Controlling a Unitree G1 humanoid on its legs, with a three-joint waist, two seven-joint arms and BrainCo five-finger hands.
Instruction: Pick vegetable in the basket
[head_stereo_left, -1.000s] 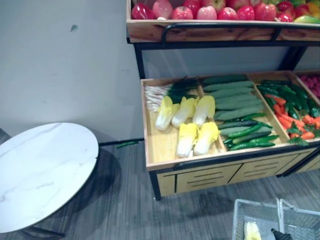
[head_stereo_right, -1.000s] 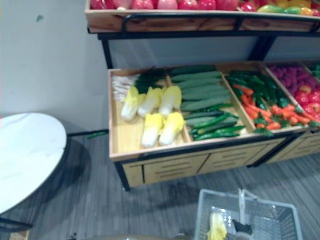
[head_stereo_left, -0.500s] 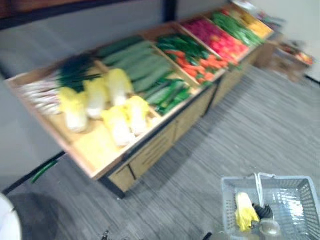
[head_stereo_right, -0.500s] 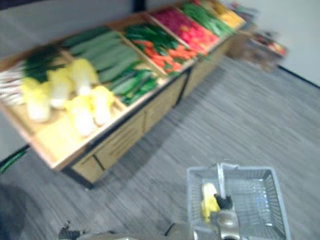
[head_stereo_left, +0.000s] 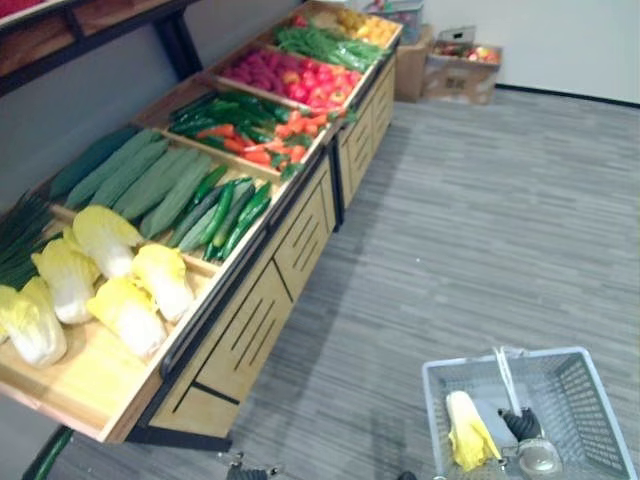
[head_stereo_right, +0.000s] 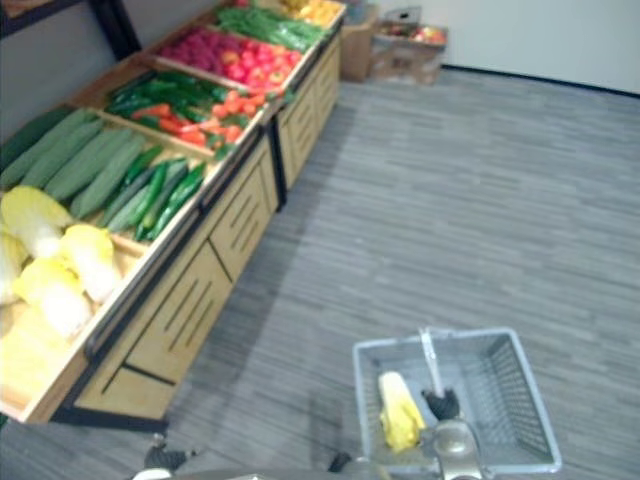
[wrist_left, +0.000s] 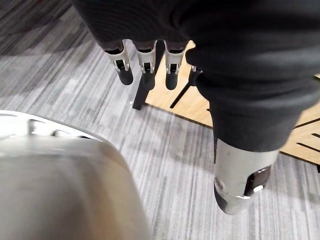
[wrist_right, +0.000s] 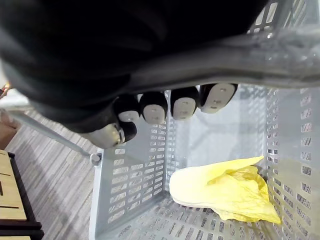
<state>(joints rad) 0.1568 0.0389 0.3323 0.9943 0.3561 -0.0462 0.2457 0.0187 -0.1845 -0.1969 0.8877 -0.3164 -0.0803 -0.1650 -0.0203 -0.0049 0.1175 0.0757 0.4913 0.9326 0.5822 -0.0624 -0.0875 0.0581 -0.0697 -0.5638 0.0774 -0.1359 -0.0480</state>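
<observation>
Several napa cabbages (head_stereo_left: 110, 285) lie on the wooden produce stand (head_stereo_left: 250, 330) at the left of the frame, with cucumbers (head_stereo_left: 150, 180) and carrots (head_stereo_left: 255, 150) beyond them toward the upper middle. A second ago we faced this stand head-on, with a round white table at the left. Now it runs off diagonally and grey floor (head_stereo_left: 480, 220) lies to its right, so our head has turned and the goods have not moved. Our left hand (wrist_left: 145, 70) hangs with fingers straight, holding nothing. At the lower right, our right hand (wrist_right: 152, 112) is clenched round the handle (wrist_right: 240, 42) of the grey basket (head_stereo_left: 585, 395), and one napa cabbage (head_stereo_left: 466, 432) lies on its bottom. We judge the pick done and the basket on its way from the stand.
</observation>
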